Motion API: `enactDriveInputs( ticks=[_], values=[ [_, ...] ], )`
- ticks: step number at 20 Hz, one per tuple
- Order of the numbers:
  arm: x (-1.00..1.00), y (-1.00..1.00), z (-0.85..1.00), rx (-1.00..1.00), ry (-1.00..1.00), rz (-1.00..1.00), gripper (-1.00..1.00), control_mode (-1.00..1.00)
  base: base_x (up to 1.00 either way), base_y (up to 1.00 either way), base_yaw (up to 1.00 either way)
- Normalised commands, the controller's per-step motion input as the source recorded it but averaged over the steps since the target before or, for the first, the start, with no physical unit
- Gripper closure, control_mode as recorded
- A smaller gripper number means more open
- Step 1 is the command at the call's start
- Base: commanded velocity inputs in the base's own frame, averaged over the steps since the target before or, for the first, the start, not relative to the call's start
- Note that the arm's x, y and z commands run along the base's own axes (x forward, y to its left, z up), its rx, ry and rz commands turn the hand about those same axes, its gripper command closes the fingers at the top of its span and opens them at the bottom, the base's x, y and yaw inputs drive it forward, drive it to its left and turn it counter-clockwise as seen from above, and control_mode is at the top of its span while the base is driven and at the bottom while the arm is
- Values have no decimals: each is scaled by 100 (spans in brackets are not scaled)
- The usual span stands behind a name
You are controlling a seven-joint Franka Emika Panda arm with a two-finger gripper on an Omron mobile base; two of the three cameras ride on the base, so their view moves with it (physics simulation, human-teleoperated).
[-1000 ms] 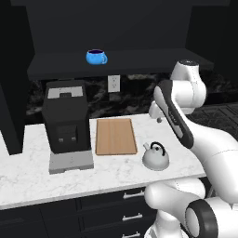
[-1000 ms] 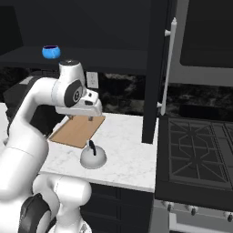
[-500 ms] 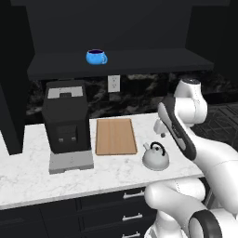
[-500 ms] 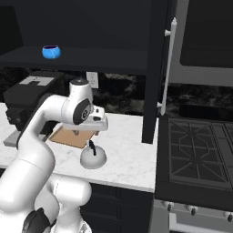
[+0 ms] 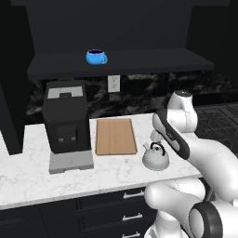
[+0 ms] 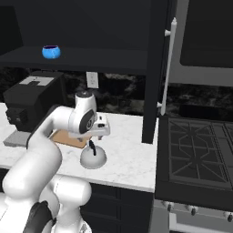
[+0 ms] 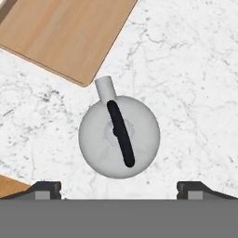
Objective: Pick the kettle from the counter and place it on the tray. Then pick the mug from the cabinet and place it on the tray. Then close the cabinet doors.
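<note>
Kettle (image 7: 119, 135) stands upright on the marble tabletop (image 7: 186, 69), directly beneath the gripper (image 7: 119, 188), whose jaws are spread wide with nothing between them; the fingertips (image 7: 44, 189) sit apart from the kettle body. In the hand view the black handle runs roughly 12 to 6 o'clock, and the spout points toward 11 o'clock at the wooden tray (image 7: 65, 35), close to its corner but not touching. From the left base view, the blue mug (image 5: 96, 56) rests on the cabinet (image 5: 116, 28) shelf, at 1 o'clock from the black machine (image 5: 66, 122).
</note>
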Motion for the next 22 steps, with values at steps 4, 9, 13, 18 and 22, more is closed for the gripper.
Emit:
enactDriveInputs(
  ticks=[4,9,13,18,22],
  values=[
    [45,0,-34,0,0,8,-100,-100,0,0,0],
    [9,0,-28,-2,0,6,-100,-100,0,0,0],
    [3,0,-29,-7,0,2,-100,-100,0,0,0],
    [3,1,-29,-7,0,2,-100,-100,0,0,0],
    [8,1,-25,-6,0,3,-100,-100,0,0,0]
  ],
)
